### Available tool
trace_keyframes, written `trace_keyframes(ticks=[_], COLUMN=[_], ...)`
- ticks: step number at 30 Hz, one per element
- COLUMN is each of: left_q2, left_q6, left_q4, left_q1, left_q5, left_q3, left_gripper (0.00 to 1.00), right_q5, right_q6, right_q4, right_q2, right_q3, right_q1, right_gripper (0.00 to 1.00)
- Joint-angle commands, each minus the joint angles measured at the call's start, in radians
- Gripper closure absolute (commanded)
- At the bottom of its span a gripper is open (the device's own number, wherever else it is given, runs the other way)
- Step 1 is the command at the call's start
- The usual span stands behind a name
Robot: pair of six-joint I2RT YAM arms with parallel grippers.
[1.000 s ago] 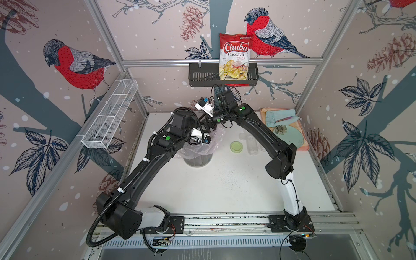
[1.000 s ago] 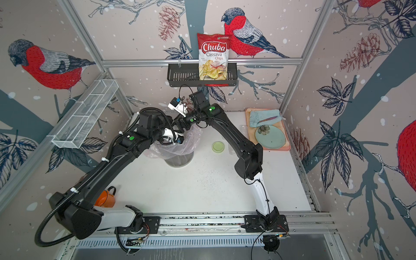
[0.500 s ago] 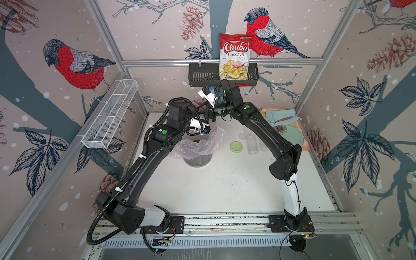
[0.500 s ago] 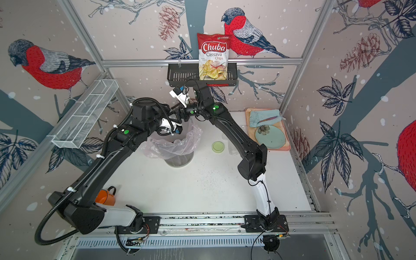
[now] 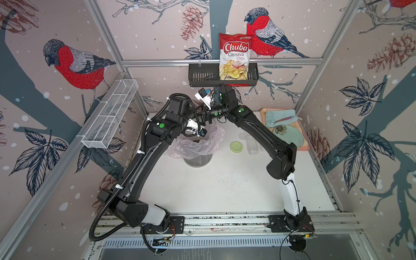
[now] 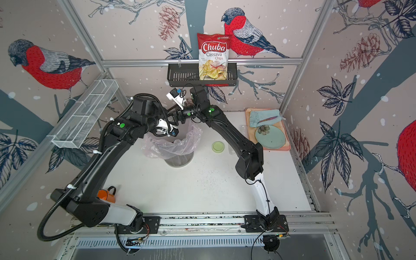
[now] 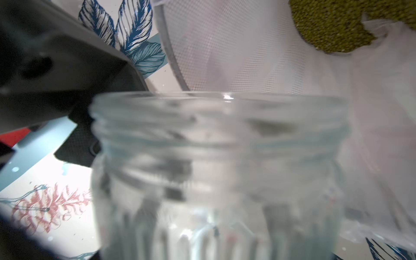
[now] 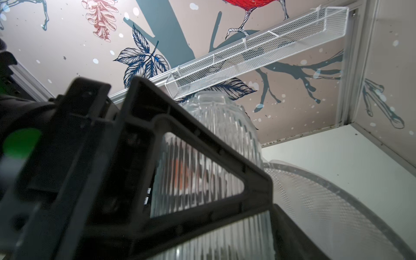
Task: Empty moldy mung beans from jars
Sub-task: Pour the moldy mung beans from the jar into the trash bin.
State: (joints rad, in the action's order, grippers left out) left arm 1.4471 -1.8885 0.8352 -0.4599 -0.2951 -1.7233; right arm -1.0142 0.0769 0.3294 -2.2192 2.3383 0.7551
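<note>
Seemingly nearly done: left tool (image 5: 198, 123) is grasping the jar (image 7: 216, 157), looking empty, by the bin (image 5: 198, 158), where beans (image 7: 333, 24) are lying. Whether right tool (image 5: 208, 117) is gripping too, I cannot tell. On the counter (image 5: 213, 186), other jars (image 5: 252, 144) are standing, apparently clear.

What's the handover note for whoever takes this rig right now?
Left tool: clamped on the open glass jar, held up at the lined bin. Right tool: at the jar too; grip unclear.
Done: mung beans lie in the bin; this jar looks empty; its pale green lid is on the table.
To do: set the jar down; check the other clear jars beside the lid.
</note>
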Motion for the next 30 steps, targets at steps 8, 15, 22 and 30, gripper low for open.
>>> trace_keyframes(ticks=[8,15,22,30], left_q2=[0.017,0.0,-0.005,-0.002], left_q6=[0.0,0.005,0.028,0.044], left_q4=[-1.382,-1.432,-1.426,-1.418], left_q1=[-0.009,0.003,0.006,0.019], left_q5=[0.263,0.242,0.233,0.228], left_q3=[-0.022,0.002,-0.005,-0.013], left_gripper=[0.17,0.03,0.02,0.02], right_q5=[-0.206,-0.211,-0.209,-0.22], right_q6=[0.054,0.133,0.187,0.205], right_q4=[-0.097,-0.235,-0.324,-0.341], right_q2=[-0.006,0.063,0.098,0.101], right_q3=[-0.026,-0.132,-0.191,-0.19], right_q1=[0.052,0.026,0.019,0.01], right_gripper=[0.7,0.74,0.77,0.8])
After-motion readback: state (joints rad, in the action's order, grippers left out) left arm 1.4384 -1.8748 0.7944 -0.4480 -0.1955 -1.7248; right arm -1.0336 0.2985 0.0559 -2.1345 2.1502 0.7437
